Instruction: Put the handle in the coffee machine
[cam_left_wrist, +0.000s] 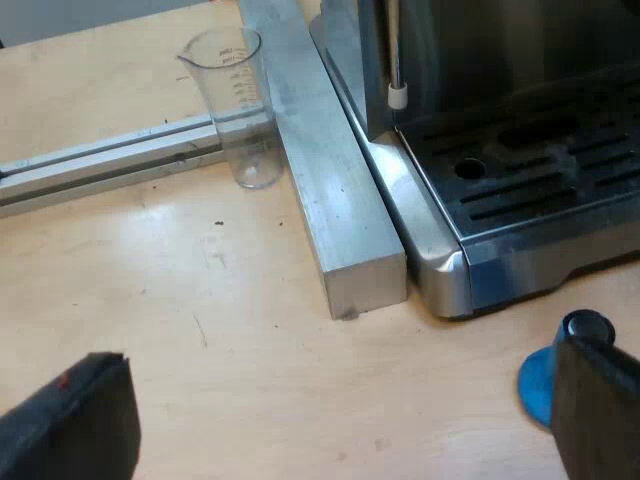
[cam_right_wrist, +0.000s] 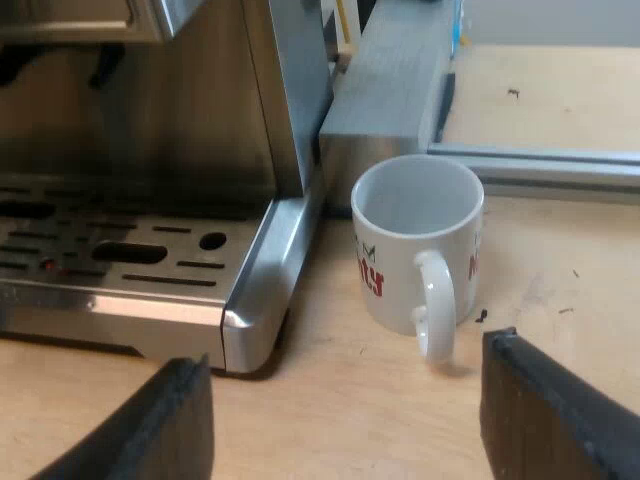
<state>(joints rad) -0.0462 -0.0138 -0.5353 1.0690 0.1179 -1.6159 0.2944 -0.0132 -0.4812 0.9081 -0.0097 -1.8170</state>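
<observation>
Left gripper (cam_left_wrist: 330, 435): fingers spread wide, holding nothing, above the table (cam_left_wrist: 230, 330)
Right gripper (cam_right_wrist: 345, 430): fingers wide apart, empty, near the mug (cam_right_wrist: 415, 240)
Espresso machine (cam_left_wrist: 520, 190): drip tray corner just beside the mug
Blue tamper (cam_left_wrist: 535, 385): on the table near the machine's front
Measuring glass (cam_left_wrist: 240, 105): upright, just beside a metal bar (cam_left_wrist: 335, 200)

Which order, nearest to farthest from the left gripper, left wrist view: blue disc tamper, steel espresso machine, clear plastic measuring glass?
1. blue tamper, beside a finger of the left gripper.
2. steel espresso machine, drip-tray corner, past the tamper.
3. clear measuring glass, farthest, beside the metal bar.
</observation>
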